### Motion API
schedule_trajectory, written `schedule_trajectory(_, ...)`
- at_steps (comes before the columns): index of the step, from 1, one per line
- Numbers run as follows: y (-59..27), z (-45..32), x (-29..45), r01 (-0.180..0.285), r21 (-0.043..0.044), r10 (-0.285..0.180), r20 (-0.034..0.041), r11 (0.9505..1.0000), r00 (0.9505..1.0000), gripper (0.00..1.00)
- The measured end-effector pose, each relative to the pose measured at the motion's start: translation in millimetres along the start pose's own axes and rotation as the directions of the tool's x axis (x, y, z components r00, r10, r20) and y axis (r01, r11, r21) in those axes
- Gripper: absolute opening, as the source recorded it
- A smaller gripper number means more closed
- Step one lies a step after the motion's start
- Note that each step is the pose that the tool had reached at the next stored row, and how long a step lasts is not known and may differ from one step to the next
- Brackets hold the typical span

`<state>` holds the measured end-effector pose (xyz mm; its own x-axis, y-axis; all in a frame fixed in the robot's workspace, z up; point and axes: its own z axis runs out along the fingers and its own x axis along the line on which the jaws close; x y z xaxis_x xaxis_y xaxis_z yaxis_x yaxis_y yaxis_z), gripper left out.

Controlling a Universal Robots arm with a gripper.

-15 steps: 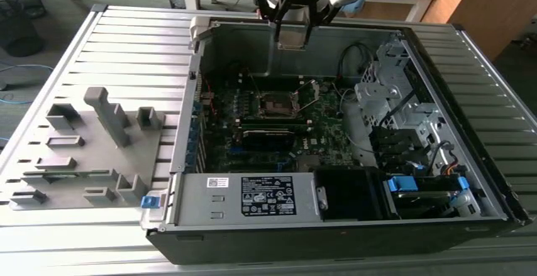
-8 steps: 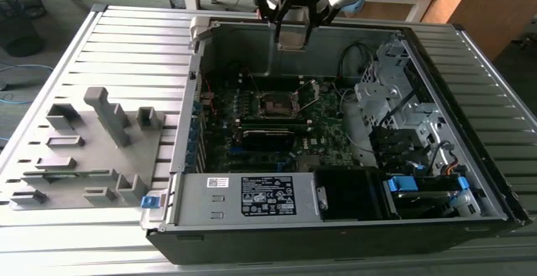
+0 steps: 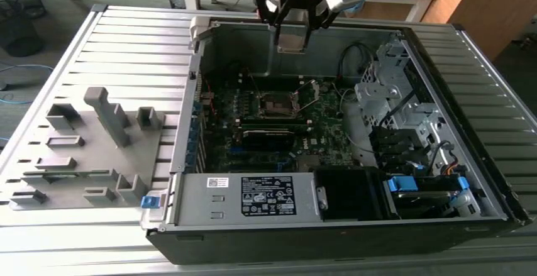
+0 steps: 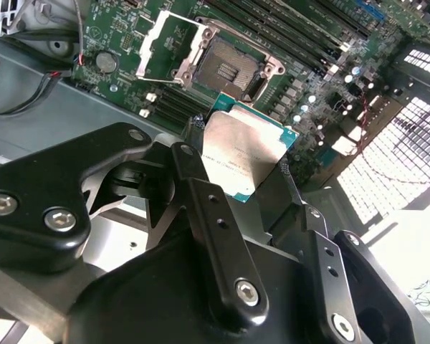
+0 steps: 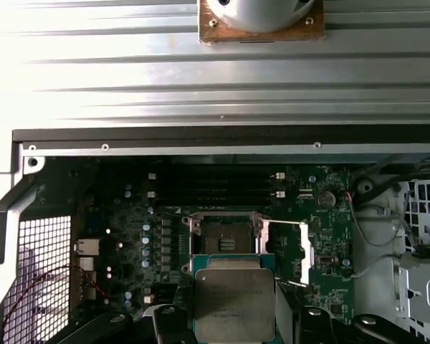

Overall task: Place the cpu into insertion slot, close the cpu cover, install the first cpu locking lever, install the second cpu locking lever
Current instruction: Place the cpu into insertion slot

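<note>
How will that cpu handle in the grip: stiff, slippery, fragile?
Probably stiff: the cpu sits flat and unbent in the gripper. Its smooth metal top looks slippery; held by its edges, it could slide. Likely light, being thin.

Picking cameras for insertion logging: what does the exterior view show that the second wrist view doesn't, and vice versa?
Exterior view: the whole open computer case on the slatted table, grey fixture blocks on the exterior view's left, the power supply. Second wrist view: the cpu cover swung open beside the empty socket, seen close. Both: the gripper shut on the cpu, not yet in the socket.
</note>
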<state>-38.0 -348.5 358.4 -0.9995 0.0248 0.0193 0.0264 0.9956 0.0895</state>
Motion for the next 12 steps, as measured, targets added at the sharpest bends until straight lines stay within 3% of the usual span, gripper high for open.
schedule_trajectory(12, -0.6, 7.2, -0.1, 0.000, 0.0000, 0.000, 0.0000, 1.0000, 1.0000, 0.54)
